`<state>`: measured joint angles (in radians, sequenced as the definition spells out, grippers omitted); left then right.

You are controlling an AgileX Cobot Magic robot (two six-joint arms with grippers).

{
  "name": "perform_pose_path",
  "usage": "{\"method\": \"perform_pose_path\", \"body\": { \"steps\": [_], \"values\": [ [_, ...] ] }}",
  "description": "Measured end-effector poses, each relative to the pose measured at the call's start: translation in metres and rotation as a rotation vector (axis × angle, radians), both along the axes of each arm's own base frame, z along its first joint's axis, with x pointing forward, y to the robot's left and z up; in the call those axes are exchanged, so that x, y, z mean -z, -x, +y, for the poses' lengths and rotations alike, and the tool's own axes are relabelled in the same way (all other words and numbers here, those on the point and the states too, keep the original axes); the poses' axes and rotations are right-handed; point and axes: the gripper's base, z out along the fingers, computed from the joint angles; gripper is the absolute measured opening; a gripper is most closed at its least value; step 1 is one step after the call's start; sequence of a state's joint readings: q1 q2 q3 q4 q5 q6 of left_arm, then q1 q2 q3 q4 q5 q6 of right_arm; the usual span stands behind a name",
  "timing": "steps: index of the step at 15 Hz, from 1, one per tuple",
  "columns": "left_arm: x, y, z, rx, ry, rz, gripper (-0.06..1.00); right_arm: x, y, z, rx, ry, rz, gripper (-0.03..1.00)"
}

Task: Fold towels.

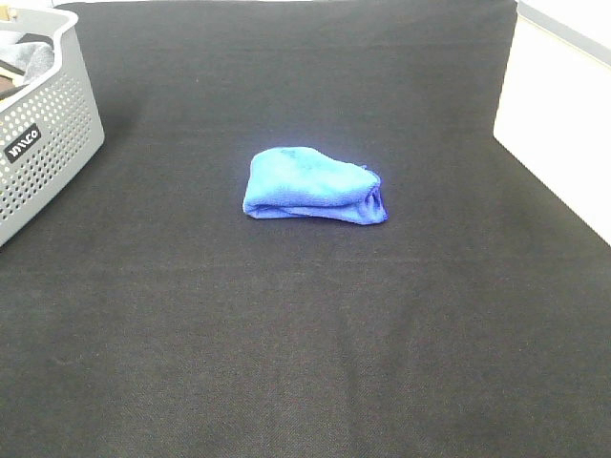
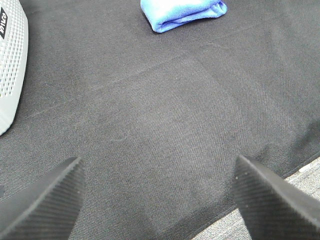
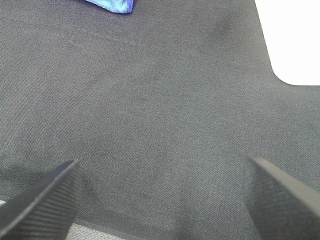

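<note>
Black woven cloth [image 1: 305,363] covers the whole work surface, flat, with faint crease lines across it.

Container: grey perforated basket [image 1: 43,143] at the far left edge, only partly in frame, dark label on its side wall. Something dark and something grey sit inside (can't tell what, mostly cropped). My left wrist view catches the same basket [image 2: 10,75] at its edge.

Blue towel [image 1: 313,185] sits near the centre of the cloth, slightly toward the far side, already bunched into a compact folded bundle, layered edges showing at its right end. Well apart from the basket, touching nothing but the cloth. White panel [image 1: 563,124] runs along the far right edge, on the cloth.

Nothing stands between me and the towel on either side.

My left gripper [image 2: 157,200] hovers over bare cloth at the near edge, jaws spread wide, nothing between them; towel [image 2: 182,14] is well ahead of it. My right gripper [image 3: 160,200] is the same: jaws wide apart, empty, over bare cloth near the edge, with only a corner of the towel [image 3: 112,5] in its view and the white panel [image 3: 295,40] off to the side. Neither arm shows in the high view.
</note>
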<state>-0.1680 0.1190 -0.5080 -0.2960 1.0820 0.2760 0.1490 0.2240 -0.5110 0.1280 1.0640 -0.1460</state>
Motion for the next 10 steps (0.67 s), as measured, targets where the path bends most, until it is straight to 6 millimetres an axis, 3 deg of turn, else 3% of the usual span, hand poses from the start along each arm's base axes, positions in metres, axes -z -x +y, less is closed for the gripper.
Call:
{"method": "perform_pose_path", "body": {
  "steps": [4,10],
  "values": [
    [0.0,-0.005,0.002,-0.187,-0.001,0.0,0.77,0.0,-0.001,-0.001,0.041,-0.001,0.0,0.82],
    [0.0,0.014,0.001,-0.214,0.008,-0.124,0.77,-0.001,0.006,-0.003,0.123,-0.006,-0.048,0.82]
  ]
}}
